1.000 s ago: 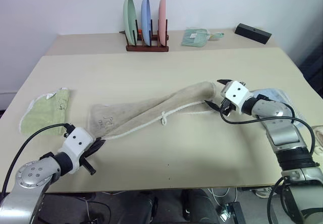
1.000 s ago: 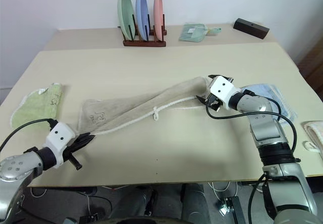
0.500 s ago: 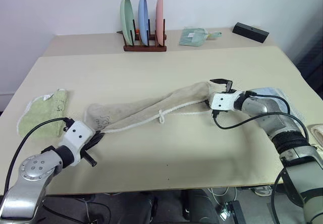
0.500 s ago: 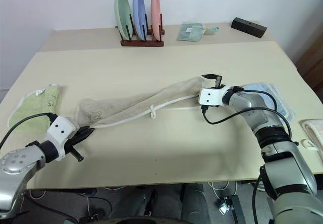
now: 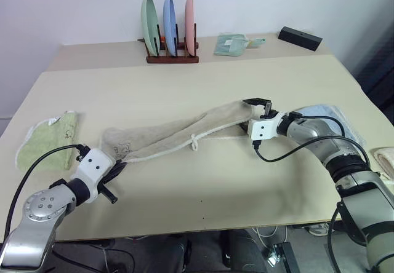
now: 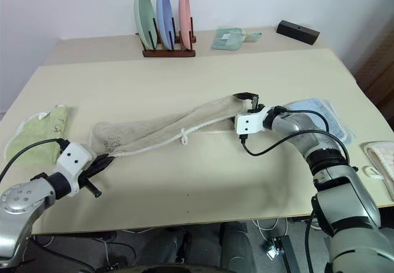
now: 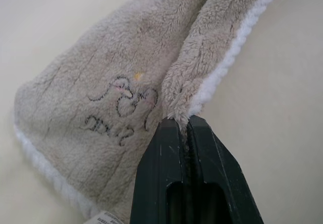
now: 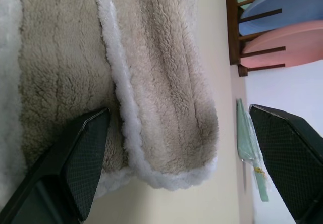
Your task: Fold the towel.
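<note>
The towel [image 5: 178, 133] lies stretched in a long, bunched band across the middle of the counter [image 5: 203, 187], running from its embroidered end near the front left up toward the right. Its white edging trails along the near side, with a small white loop [image 5: 195, 142] about midway. The dark embroidered mark [image 7: 118, 108] sits on the left end.

The left gripper [image 5: 117, 170] has its fingers [image 7: 171, 163] closed tight on a corner of the towel's left end, pinching the white-edged fold. The right gripper [image 5: 258, 110] is at the towel's other end, fingers [image 8: 75, 158] spread wide, 1 on either side of that rounded end; I cannot tell whether they touch the cloth.

Left of the towel, near the counter's left edge, lies a green towel [image 5: 49, 138]. Just beyond the towel's right end, under the right arm, is a blue towel [image 5: 326, 114]. Another pale cloth [image 5: 385, 159] shows at the counter's right edge.

Well behind the towel, a wooden rack [image 5: 172, 56] holds 3 upright plates: green, blue, pink. Right of the rack lies a small green object with a handle [image 5: 231, 44], and farther right a black box [image 5: 299, 38]. The counter is pale beige, with a seam crossing it in front of the rack, and a plain white wall [image 5: 74, 8] rises behind it.
</note>
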